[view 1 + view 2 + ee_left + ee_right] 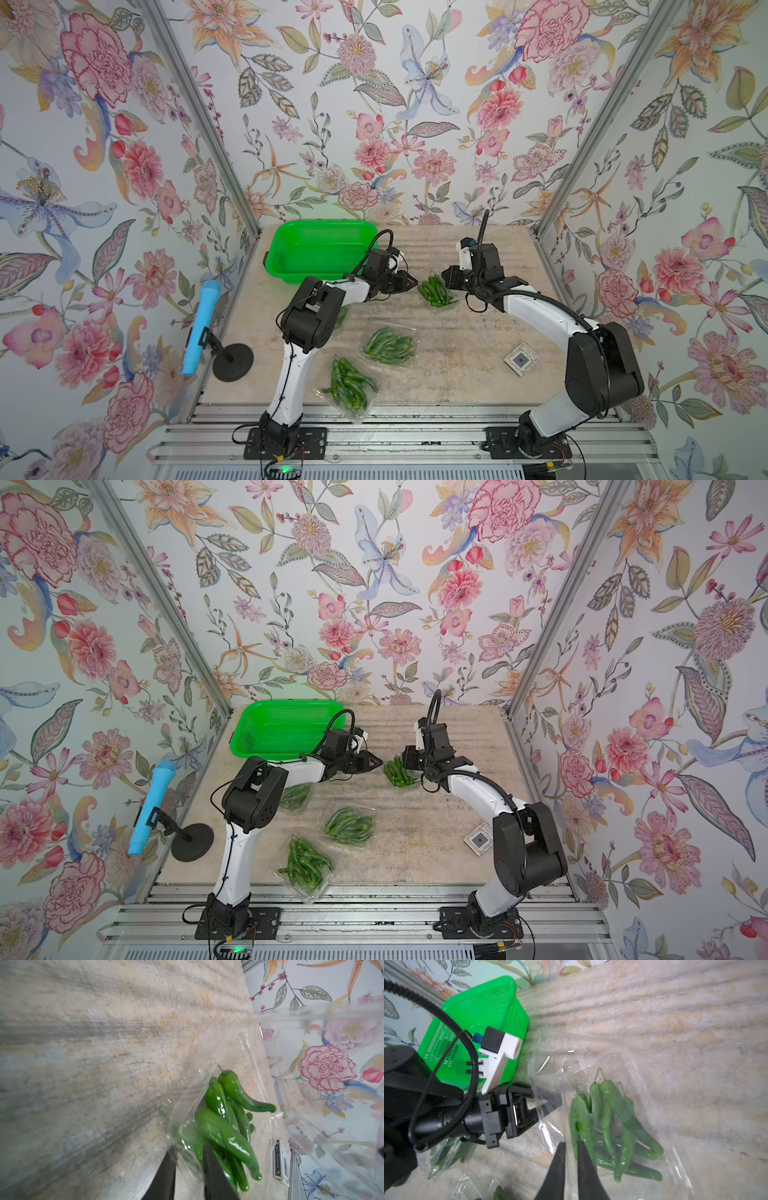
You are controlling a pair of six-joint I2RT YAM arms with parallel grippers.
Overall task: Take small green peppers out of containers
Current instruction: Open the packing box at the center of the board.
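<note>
A clear container (451, 300) of small green peppers (435, 291) lies on the table between my two grippers in both top views. Its lid (332, 1022) stands raised in the left wrist view. My left gripper (189, 1147) is slightly open, with the pack's clear edge passing between its fingers beside the peppers (224, 1126). From the opposite side, my right gripper (571, 1144) is also a little open, a clear plastic edge in its narrow gap next to the peppers (612, 1122). Three more packs of peppers (390, 345) (349, 384) (296, 796) lie nearer the front, closed.
A bright green perforated basket (320, 249) stands at the back left, just behind my left wrist. A small card box (521, 358) lies at the right front. A blue microphone on a black stand (201, 328) is at the table's left edge.
</note>
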